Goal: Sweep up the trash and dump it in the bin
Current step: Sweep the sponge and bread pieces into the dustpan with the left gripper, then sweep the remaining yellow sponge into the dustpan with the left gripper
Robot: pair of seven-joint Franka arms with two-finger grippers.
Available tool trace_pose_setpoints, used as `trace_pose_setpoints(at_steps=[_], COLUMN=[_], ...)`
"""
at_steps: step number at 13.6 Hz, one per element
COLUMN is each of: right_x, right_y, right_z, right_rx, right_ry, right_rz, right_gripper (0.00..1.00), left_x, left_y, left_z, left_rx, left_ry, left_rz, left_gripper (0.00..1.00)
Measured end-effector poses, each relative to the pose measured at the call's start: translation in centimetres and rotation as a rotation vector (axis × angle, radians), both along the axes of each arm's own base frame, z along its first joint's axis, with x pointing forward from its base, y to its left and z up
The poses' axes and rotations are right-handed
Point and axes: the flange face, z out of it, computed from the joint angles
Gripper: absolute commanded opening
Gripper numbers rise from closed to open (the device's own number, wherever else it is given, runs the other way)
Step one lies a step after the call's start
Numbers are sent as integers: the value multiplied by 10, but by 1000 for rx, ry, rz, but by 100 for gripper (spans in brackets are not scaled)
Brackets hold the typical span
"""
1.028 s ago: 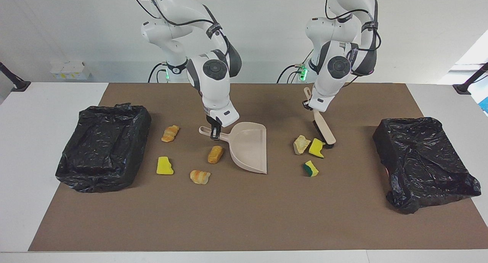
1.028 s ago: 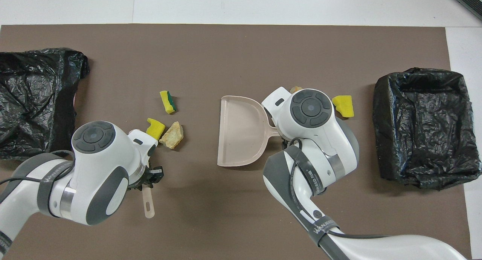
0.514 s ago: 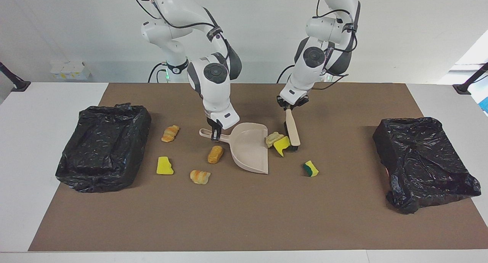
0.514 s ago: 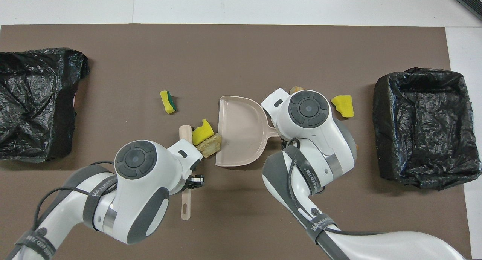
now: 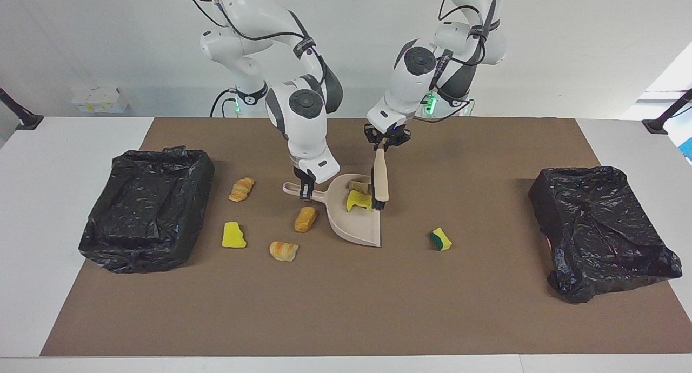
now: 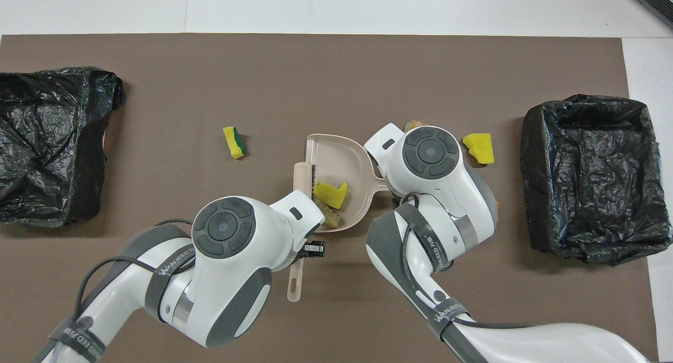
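My right gripper (image 5: 306,190) is shut on the handle of the beige dustpan (image 5: 359,227), which rests on the mat. My left gripper (image 5: 384,141) is shut on the handle of the beige hand brush (image 5: 380,179), whose bristles stand at the pan's mouth. Two pieces of trash lie in the pan: a yellow sponge chunk (image 5: 358,200) and a tan scrap (image 5: 357,187). A yellow sponge with a green side (image 5: 440,239) lies on the mat toward the left arm's end. A yellow sponge (image 5: 233,235) and three pastry pieces (image 5: 305,219) lie toward the right arm's end.
A bin lined with a black bag (image 5: 148,200) stands at the right arm's end of the brown mat. A second black-lined bin (image 5: 600,227) stands at the left arm's end. In the overhead view my right wrist covers the dustpan handle and some scraps.
My left arm swept the brush toward the dustpan and pushed the yellow sponge chunk and the tan scrap into it. The right arm and dustpan stayed put.
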Motion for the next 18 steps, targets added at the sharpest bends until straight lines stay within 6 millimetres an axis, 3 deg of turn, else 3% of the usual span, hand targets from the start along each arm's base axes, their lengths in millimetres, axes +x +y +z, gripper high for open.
trace_pose_setpoints(at_steps=[3, 10, 13, 16, 18], right_x=[0, 0, 0, 0, 0], right_y=[0, 0, 0, 0, 1], right_z=[0, 0, 0, 0, 0], right_rx=[0, 1, 2, 2, 2], right_ry=[0, -3, -3, -3, -3], right_rz=[0, 0, 0, 0, 1], right_gripper=[0, 0, 0, 0, 0], left_x=[31, 129, 154, 163, 166], left_y=[33, 160, 202, 222, 223], left_z=[-2, 6, -2, -22, -40], left_rx=[19, 186, 196, 207, 202], left_ry=[-4, -20, -29, -20, -11], left_rz=[64, 181, 218, 144, 91], left_gripper=[0, 0, 0, 0, 0])
